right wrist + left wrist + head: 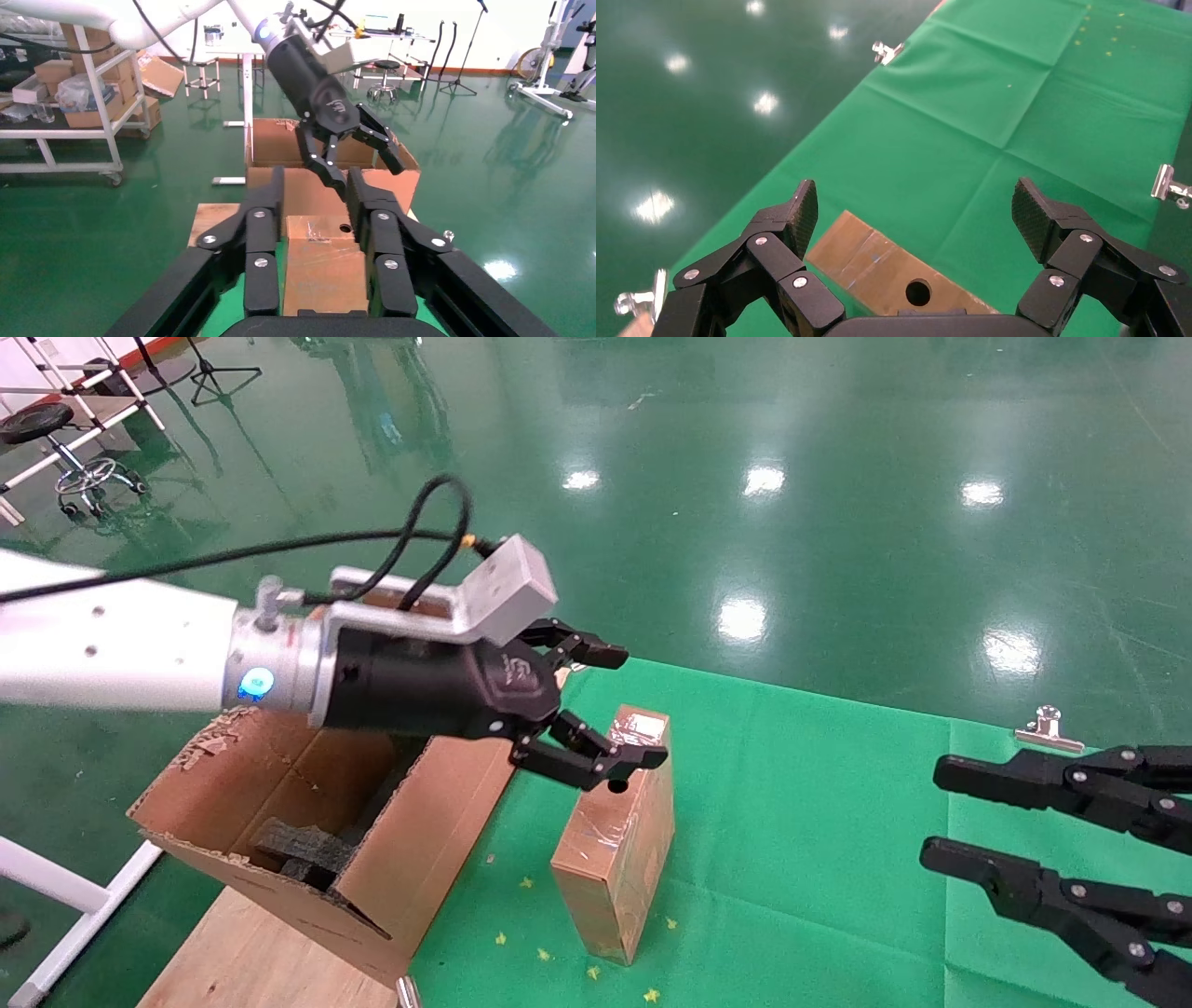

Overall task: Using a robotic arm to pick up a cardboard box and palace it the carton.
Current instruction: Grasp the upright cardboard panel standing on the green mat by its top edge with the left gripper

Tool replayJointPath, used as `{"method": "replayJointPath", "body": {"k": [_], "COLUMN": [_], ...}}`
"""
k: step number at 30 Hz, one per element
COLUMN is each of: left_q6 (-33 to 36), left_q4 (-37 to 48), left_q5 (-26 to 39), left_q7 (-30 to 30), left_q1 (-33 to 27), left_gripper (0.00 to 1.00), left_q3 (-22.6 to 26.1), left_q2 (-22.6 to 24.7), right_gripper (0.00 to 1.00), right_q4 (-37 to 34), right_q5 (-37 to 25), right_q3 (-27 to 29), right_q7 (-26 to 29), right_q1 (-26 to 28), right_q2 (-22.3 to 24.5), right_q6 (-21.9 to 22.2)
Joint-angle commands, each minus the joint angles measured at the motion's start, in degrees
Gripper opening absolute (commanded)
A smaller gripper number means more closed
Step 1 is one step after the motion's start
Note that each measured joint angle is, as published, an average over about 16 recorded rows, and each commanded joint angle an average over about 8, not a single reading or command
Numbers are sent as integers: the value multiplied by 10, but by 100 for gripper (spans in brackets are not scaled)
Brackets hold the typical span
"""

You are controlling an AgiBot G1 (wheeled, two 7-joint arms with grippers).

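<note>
Your left gripper (596, 714), black and two-fingered, is hanging with its jaws spread wide and nothing between them, at the centre of the head view, directly above the upper end of the small slim brown cardboard box wrapped in clear shiny tape (619, 845). In the left wrist view the textured fingertips (804, 214) are standing well apart on either side of the box's narrow face (891, 270), where a round hole is showing. The box is lying on the green cloth-covered table (819, 859), lower centre of the frame, its long side running toward you, just beside the large brown corrugated carton with torn ragged flaps (307, 822). That carton is sitting at lower left, dark foam blocks (303, 848) showing inside it. Behind the gripper, the white robotic arm with its silver wrist and blue light ring (121, 649) is reaching in from the left edge, over the carton. Your right gripper (941, 822), all black, is waiting at the lower right edge, jaws parted and empty, well apart from the box. A silver binder clip (1049, 727) is pinning the cloth's far edge at right.
</note>
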Motion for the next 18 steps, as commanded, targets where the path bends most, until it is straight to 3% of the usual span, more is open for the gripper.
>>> {"method": "replayJointPath", "body": {"k": [1,11,18], "left_q6": [7,98,125], "left_q4": [0,0,1], "left_q5": [27,173,235], "left_q7": [-48,-254,-406], "left_q1": [-29,-144,-193], "left_gripper": [100,100,100], "left_q3": [15,105,166], "left_q2": [11,82,134], "right_gripper": [0,0,0], "right_q4": [0,0,0], "right_q5": [0,0,0], "right_q3": [0,0,0], "right_q7": [0,0,0], "right_q1": [0,0,0], "right_q2": [0,0,0], "right_q6": [0,0,0]}}
